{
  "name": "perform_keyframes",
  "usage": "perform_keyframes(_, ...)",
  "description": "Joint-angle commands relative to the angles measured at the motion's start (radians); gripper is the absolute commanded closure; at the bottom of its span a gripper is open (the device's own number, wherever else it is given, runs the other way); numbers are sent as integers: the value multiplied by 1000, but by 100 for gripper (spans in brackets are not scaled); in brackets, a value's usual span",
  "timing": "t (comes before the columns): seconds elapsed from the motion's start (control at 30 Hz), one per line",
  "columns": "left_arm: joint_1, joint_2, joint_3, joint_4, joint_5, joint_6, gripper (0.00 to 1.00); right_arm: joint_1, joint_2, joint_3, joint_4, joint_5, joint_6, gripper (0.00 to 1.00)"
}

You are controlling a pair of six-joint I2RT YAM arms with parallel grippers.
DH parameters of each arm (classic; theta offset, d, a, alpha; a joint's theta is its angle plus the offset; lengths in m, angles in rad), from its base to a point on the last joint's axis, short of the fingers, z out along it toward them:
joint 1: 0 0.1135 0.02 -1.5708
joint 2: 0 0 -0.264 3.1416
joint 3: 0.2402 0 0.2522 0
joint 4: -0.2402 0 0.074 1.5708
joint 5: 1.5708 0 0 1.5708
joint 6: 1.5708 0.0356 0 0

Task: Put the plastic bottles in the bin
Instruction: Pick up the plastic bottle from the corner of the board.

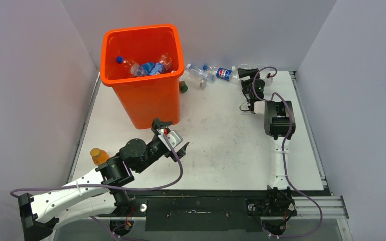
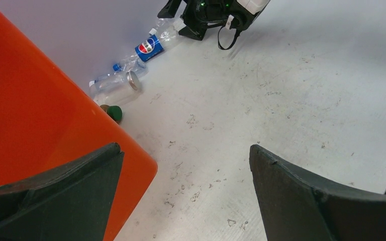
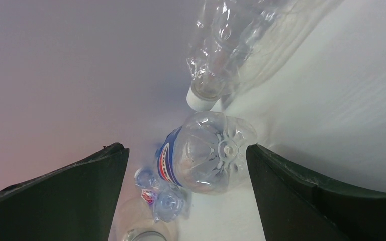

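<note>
The orange bin (image 1: 146,100) stands at the back left and holds several bottles (image 1: 151,67). My left gripper (image 1: 173,136) is open and empty, raised beside the bin's front right corner; the left wrist view shows the bin wall (image 2: 30,100) at its left finger. My right gripper (image 1: 245,74) is open at the back wall. Its wrist view shows the base of a clear blue-labelled bottle (image 3: 206,153) between the jaws, untouched. A clear white-capped bottle (image 3: 231,40) lies beyond it. An orange bottle (image 1: 98,155) stands at the left edge.
More bottles lie along the back wall right of the bin: the blue-labelled one (image 1: 224,74), clear ones (image 1: 197,78) and a green one (image 1: 183,86) by the bin. A crumpled clear bottle (image 3: 163,198) lies near the right gripper's left finger. Walls enclose three sides.
</note>
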Motion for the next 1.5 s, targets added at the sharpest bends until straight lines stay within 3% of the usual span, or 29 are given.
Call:
perform_keyframes(0.0,-4,0,8,37,-3,0,4,40,73,35,-125,-32,-32,8)
perform_keyframes(0.2,-4,5,8,37,-4,3,4,60,84,54,-172,-21,-60,4)
perform_keyframes(0.47,-4,6,12,34,7,0,4,71,-7,-70,-127,0,-187,2)
perform_keyframes(0.7,-5,3,16,30,21,-9,4,90,-62,-176,-32,-35,-265,14)
perform_keyframes(0.83,-5,0,18,29,24,-9,4,99,-91,-238,44,-61,-266,17)
perform_keyframes(1.0,-9,0,18,29,21,-10,4,71,-161,-290,57,-23,-283,5)
perform_keyframes(1.2,-12,-2,19,27,23,-9,4,25,-139,-171,-46,-23,-294,1)
perform_keyframes(1.47,-12,10,15,30,20,-3,4,28,52,143,-162,-65,-299,1)
